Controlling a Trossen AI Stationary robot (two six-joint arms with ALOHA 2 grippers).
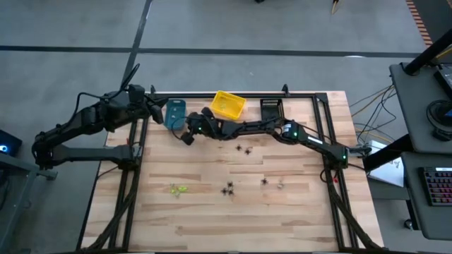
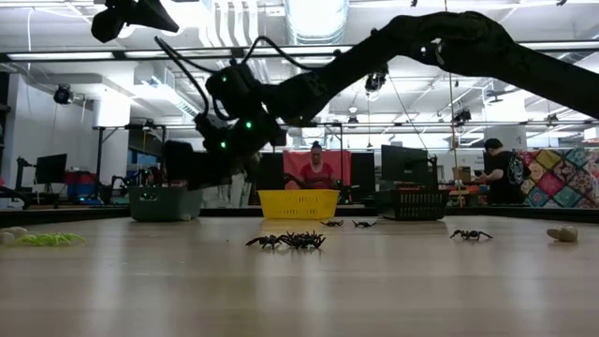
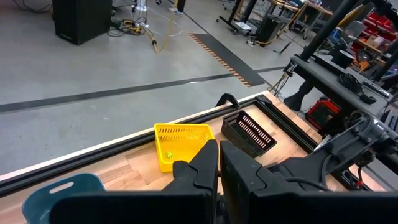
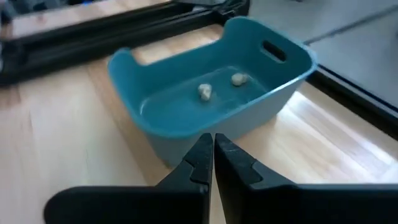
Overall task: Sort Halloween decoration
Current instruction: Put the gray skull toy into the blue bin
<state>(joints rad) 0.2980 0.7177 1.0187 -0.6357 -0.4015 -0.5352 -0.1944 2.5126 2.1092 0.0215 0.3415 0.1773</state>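
My right gripper (image 4: 213, 154) is shut and holds nothing. It hovers just in front of the teal bin (image 4: 211, 93), where two pale trinkets (image 4: 204, 91) lie on the floor. In the high view it (image 1: 186, 138) is beside that bin (image 1: 174, 113). Loose Halloween decorations lie on the table: black spiders (image 1: 240, 148) (image 1: 227, 189) (image 1: 264, 181), a pale one (image 1: 280, 185) and a yellow-green one (image 1: 176, 189). My left gripper (image 3: 219, 163) is shut and held high at the table's far left (image 1: 155, 107). The yellow bin (image 3: 180, 140) holds a green trinket (image 3: 168, 155).
The yellow bin (image 1: 229, 104) and black bin (image 1: 272, 109) stand along the far edge, right of the teal bin. A black frame (image 1: 134, 169) borders the wooden table. In the low view, people (image 2: 316, 168) are in the room beyond.
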